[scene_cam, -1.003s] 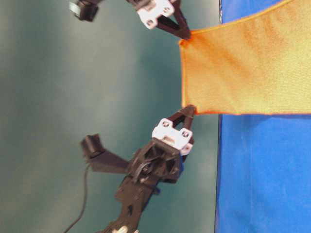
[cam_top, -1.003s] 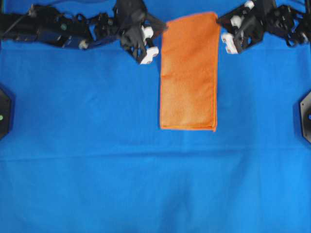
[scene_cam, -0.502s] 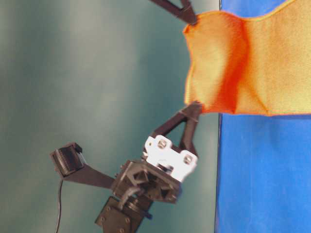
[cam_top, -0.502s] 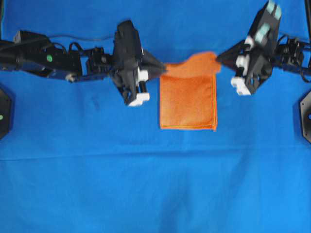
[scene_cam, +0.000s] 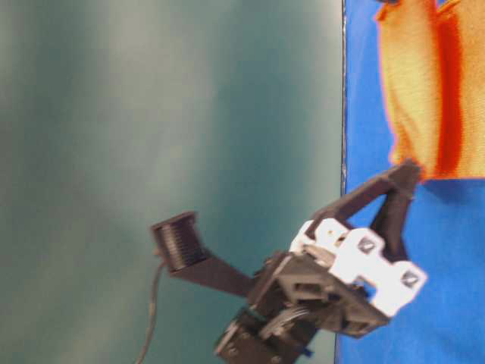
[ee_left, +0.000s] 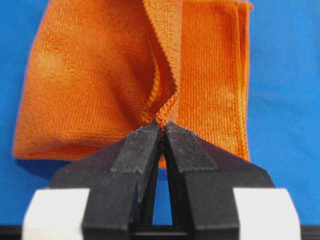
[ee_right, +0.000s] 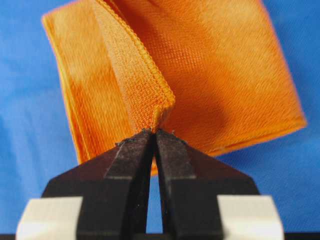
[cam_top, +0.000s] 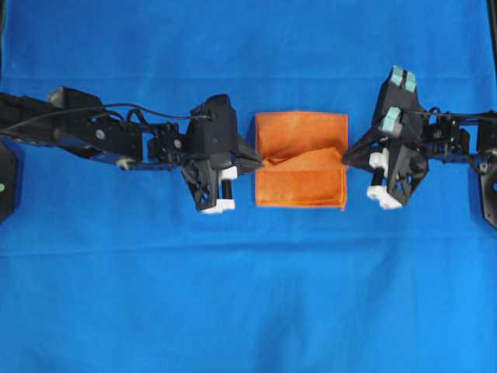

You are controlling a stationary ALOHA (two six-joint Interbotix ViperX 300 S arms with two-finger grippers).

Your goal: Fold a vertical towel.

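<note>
Holding: the left gripper is closed tight on one corner of the towel; in the left wrist view the hem is pinched right at the tips of the jaws, with no gap between them.
Other side: the right gripper is closed the same way on the opposite corner; the right wrist view shows the stitched edge squeezed at the very tips.
Towel place: it lies on the blue cloth directly between the two grippers, touching both.
Lifted part: the edge held by the jaws hangs above the lower layer, about halfway across it, and sags a little in the middle.
Key relation: the near edge of the lower layer lies beyond the held edge, toward the bottom of the overhead view, at a similar distance from each gripper.
Long axis: the held edge runs from one gripper straight to the other, parallel to that near edge.
Nearer arm: neither, I judge; both stand equally close.
Next move, my judgement: both grippers should travel together toward the near edge, keeping the held edge parallel, then lower and release.
</note>
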